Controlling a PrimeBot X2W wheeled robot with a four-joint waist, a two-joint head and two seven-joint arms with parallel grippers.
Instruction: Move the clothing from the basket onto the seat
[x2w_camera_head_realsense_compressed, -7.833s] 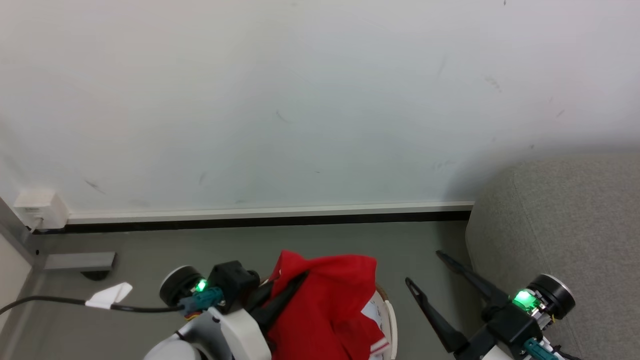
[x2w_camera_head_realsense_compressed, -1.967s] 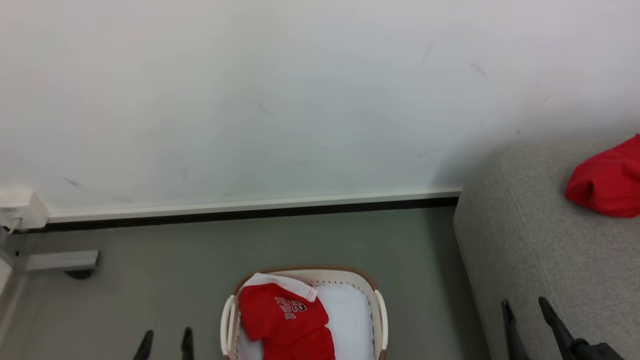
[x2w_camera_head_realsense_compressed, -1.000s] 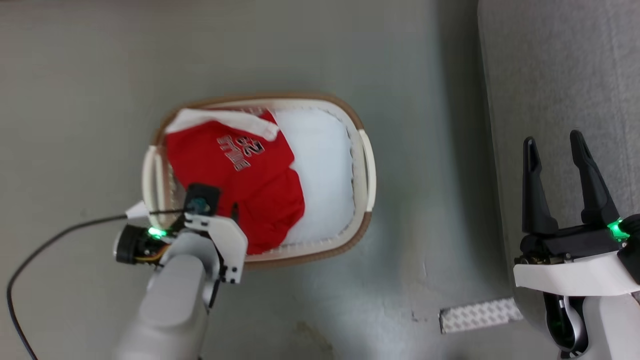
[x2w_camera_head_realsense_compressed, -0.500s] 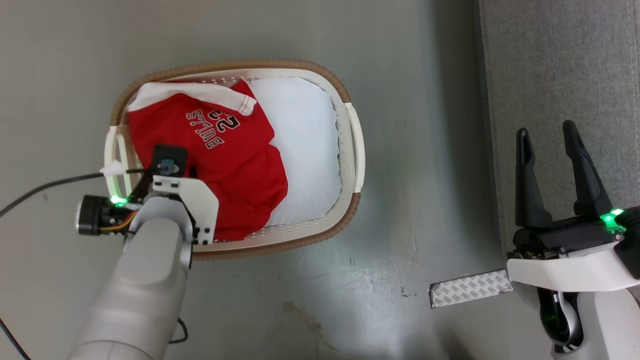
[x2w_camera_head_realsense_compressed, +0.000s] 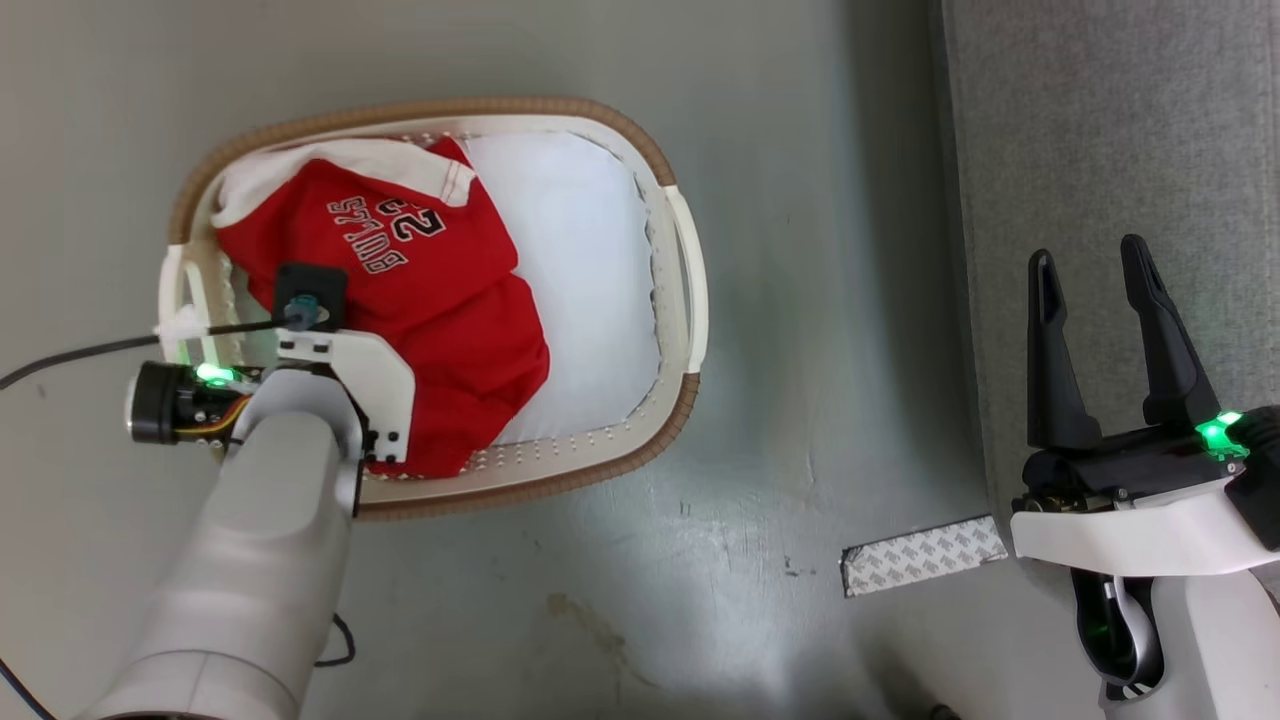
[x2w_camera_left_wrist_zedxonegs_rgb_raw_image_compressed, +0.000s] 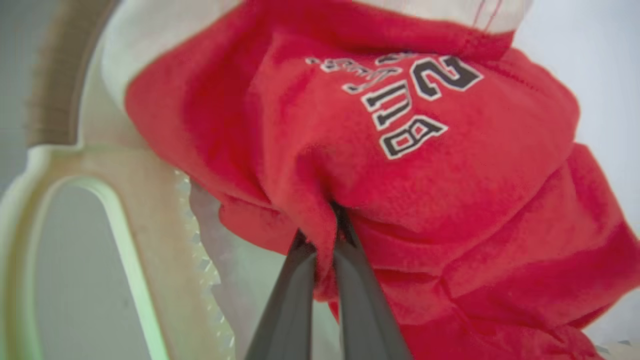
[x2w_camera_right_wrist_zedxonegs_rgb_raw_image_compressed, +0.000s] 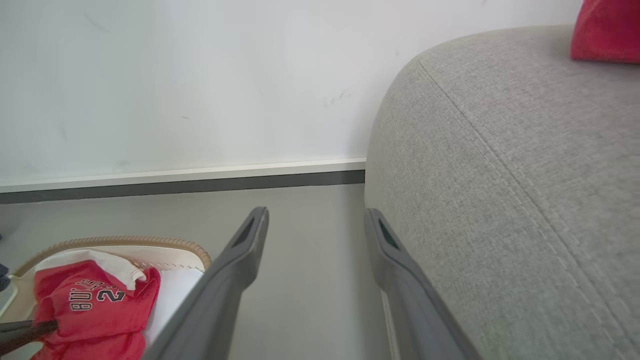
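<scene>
Clothing in basket, left of seat

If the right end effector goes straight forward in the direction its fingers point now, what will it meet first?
Likely the dark baseboard straight ahead. The right end effector is open, though one finger runs close beside the seat and might brush it first; depth is unclear.

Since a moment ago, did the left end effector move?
Yes. The left end effector went from beside the basket into it, now pinching the red shirt.
</scene>
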